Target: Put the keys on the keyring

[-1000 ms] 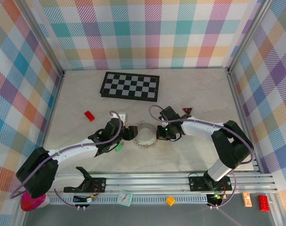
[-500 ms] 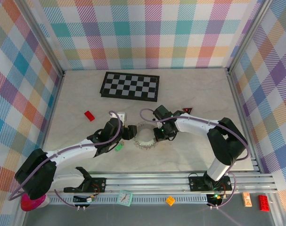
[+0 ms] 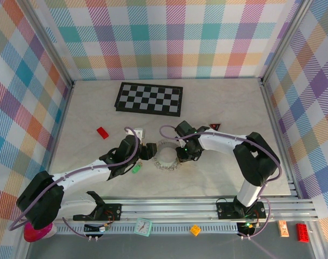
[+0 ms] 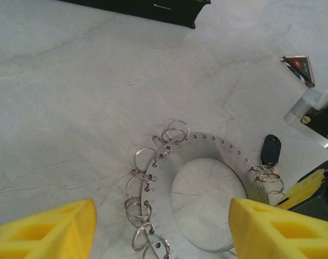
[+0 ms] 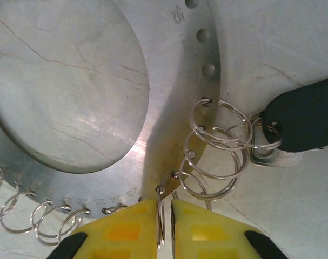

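The grey keyring (image 3: 165, 163) lies flat mid-table, wire loops fringing its rim. My left gripper (image 3: 149, 151) sits at its left edge, open; in the left wrist view its yellow fingers (image 4: 47, 232) straddle the keyring (image 4: 207, 154) with nothing held. My right gripper (image 3: 180, 156) is at the ring's right edge. Its yellow fingers (image 5: 126, 229) are slightly open around one wire loop (image 5: 161, 221) at the rim of the keyring (image 5: 174, 81). A dark-headed key (image 5: 307, 118) hangs on neighbouring loops. A green-headed key (image 3: 135, 169) lies on the table beside the left arm.
A black-and-white checkerboard (image 3: 149, 99) lies at the back. A small red brick (image 3: 102, 133) is to the left and a red triangle (image 3: 214, 127) to the right of the ring. A small white piece (image 3: 139, 131) sits on the left gripper.
The right gripper has turned a little at the ring's right rim, and stands slightly open around a loop. The left arm has hardly moved.
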Motion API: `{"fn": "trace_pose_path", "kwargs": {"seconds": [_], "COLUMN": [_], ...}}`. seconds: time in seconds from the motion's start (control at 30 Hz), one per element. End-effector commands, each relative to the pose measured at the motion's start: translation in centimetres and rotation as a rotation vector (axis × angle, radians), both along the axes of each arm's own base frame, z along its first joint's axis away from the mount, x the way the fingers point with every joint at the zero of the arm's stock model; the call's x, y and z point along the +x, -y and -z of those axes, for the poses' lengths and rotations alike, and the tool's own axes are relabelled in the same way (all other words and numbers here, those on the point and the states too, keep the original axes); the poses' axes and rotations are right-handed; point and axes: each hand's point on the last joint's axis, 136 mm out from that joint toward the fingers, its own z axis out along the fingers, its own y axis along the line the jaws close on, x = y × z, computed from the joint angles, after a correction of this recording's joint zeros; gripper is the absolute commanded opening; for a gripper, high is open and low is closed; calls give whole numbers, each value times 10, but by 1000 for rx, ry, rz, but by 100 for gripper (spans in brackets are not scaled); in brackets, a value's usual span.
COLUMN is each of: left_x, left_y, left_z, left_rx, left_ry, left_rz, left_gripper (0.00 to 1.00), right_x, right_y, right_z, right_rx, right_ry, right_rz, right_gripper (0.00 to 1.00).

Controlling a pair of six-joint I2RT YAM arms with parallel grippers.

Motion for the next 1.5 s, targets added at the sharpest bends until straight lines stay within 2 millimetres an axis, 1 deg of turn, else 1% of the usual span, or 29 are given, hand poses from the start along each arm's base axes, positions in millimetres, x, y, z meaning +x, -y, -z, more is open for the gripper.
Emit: {"fn": "trace_pose_path", "kwargs": {"seconds": [0.0, 0.1, 0.23, 0.3, 0.37, 0.47, 0.57, 0.7, 0.83, 0.87, 0.93, 1.03, 1.1, 1.2, 1.4, 1.47], "left_x": [-1, -1, -1, -2, -1, -1, -1, 0, -1, -4, -9, -11, -17, -30, -45, -50], "left_y": [-1, -2, -3, -3, -5, -7, -6, 4, 16, 21, 31, 39, 46, 57, 69, 72], "left_z": [-5, -5, -6, -7, -12, -24, -44, -75, -104, -108, -116, -120, -120, -120, -108, -105], "left_rx": [12, 14, 14, 18, 25, 48, 67, 87, 113, 120, 147, 192, 208, 191, 138, 122], "left_ry": [22, 24, 26, 30, 47, 91, 157, 264, 398, 424, 476, 507, 521, 557, 611, 625], "left_rz": [5, 3, 1, 2, 5, 21, 59, 147, 255, 299, 387, 466, 536, 649, 752, 783], "left_gripper": [65, 65, 65, 65, 65, 65, 65, 64, 59, 57, 51, 44, 39, 37, 33, 30], "right_x": [3, 4, 6, 8, 11, 17, 23, 25, 28, 27, 23, 13, 5, -7, -25, -29], "right_y": [-4, -4, -4, -4, -4, -5, -10, -19, -25, -27, -35, -43, -46, -48, -46, -46], "right_z": [-4, -4, -10, -16, -26, -48, -74, -107, -140, -147, -162, -178, -184, -190, -192, -192], "right_rx": [4, -1, 4, 11, 27, 62, 111, 170, 208, 225, 273, 341, 370, 412, 451, 461], "right_ry": [1, 5, 30, 50, 89, 180, 289, 412, 573, 608, 681, 748, 764, 773, 744, 730], "right_rz": [-7, -8, -5, -9, -26, -73, -152, -297, -446, -478, -562, -673, -732, -802, -871, -883], "right_gripper": [15, 11, 0, 0, 0, 0, 0, 0, 0, 0, 0, 0, 0, 0, 0, 0]}}
